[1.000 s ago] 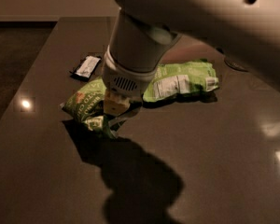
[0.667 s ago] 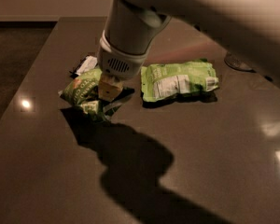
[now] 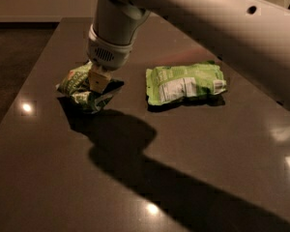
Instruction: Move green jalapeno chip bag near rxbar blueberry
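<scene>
The green jalapeno chip bag is crumpled at the left of the dark table. My gripper comes down onto it from above and is opening at its right part, with one tan finger showing against the bag. The wrist and arm cover the area just behind the bag. The rxbar blueberry does not show; it is hidden behind the gripper and the bag.
A second green bag with a white nutrition-label panel lies to the right of the gripper. The table's left edge runs close by the jalapeno bag. The arm casts a wide shadow across the table's middle.
The gripper has carried the jalapeno chip bag to the left and farther back, away from the nutrition-label bag. The rxbar, seen earlier beside the gripper, is now covered.
</scene>
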Controlling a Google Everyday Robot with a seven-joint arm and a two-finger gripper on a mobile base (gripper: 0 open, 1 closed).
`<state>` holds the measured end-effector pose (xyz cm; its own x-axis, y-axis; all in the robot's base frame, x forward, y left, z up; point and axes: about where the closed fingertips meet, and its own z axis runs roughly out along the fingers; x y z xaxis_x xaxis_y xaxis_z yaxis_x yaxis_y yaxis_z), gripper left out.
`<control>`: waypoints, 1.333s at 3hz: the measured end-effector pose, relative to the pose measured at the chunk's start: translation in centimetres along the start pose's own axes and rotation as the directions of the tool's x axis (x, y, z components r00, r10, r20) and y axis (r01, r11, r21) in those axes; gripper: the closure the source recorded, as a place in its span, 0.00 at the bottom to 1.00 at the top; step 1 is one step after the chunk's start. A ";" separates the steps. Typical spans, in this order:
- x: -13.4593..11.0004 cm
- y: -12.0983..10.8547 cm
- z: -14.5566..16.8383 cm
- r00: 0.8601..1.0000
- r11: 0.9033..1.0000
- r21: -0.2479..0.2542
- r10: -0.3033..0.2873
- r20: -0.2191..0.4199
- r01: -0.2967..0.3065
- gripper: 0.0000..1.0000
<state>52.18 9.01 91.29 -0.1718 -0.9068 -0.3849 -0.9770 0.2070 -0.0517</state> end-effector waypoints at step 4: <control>-1.8 -0.8 1.3 1.000 1.000 -0.007 0.012 0.008 -0.012 0.00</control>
